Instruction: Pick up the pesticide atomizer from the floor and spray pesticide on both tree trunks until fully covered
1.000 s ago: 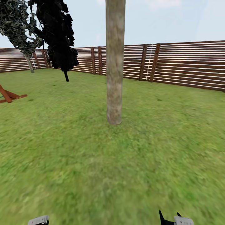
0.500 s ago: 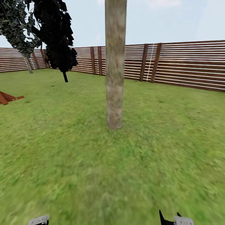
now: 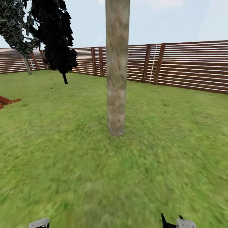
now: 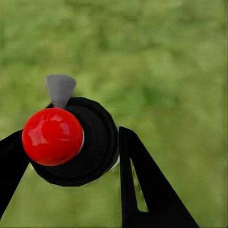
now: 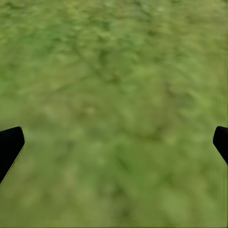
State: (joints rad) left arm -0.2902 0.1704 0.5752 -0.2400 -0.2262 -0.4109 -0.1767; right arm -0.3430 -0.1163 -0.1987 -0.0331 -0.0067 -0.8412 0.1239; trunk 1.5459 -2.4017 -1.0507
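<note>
One tree trunk [image 3: 117,69], thick, bare and mottled beige-grey, rises from the garden lawn [image 3: 164,148] straight ahead, a few metres off; its crown is above the picture's edge. The pesticide atomizer [image 4: 52,135] has a black body, a glossy red knob and a grey nozzle [image 4: 60,88]. My left gripper [image 4: 71,145] is shut on it, a black finger [image 4: 140,180] on each side, held low over the grass. The left gripper's grey casing [image 3: 39,223] peeks in at the head view's lower edge. My right gripper [image 5: 114,142] hangs open over bare grass, with its tips [image 3: 172,221] low on the right.
A brown slatted fence [image 3: 190,65] rings the lawn behind the trunk. A black-green conifer [image 3: 57,34] and a greyer leafy tree [image 3: 14,25] stand at the back left. A red-brown wooden frame [image 3: 6,101] lies at the left edge. Open grass lies between me and the trunk.
The whole view has moved forward: the trunk looks larger, its base sits lower, and the wooden frame slides out to the left. Both grippers keep their places in the picture.
</note>
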